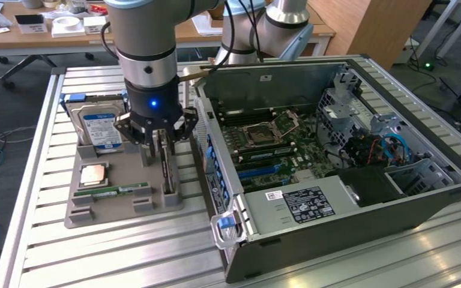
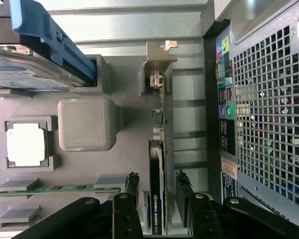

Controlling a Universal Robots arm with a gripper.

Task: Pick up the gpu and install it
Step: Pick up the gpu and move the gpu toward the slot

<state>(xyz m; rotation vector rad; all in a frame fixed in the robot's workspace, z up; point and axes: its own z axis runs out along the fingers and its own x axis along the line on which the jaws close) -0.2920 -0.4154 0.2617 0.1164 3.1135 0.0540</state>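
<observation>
I see the claw (image 2: 157,183) spread wide, black fingers (image 2: 132,185) straddling the thin, flat gpu (image 2: 158,149) standing edgewise in the matte grey tray (image 2: 124,159); nothing gripped.

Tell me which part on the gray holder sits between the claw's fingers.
The gpu, standing on edge; the hard drive, CPU and RAM stick sit aside.

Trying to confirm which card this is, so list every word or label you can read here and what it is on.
"NVIDIA QUADRO": on the dark edge of the gpu; the model code after it is too blurred to read.
Hard drive label: print too small to read.
White label inside the computer case: too small to read.
Sticker on that case's back: blurred, unreadable.
</observation>
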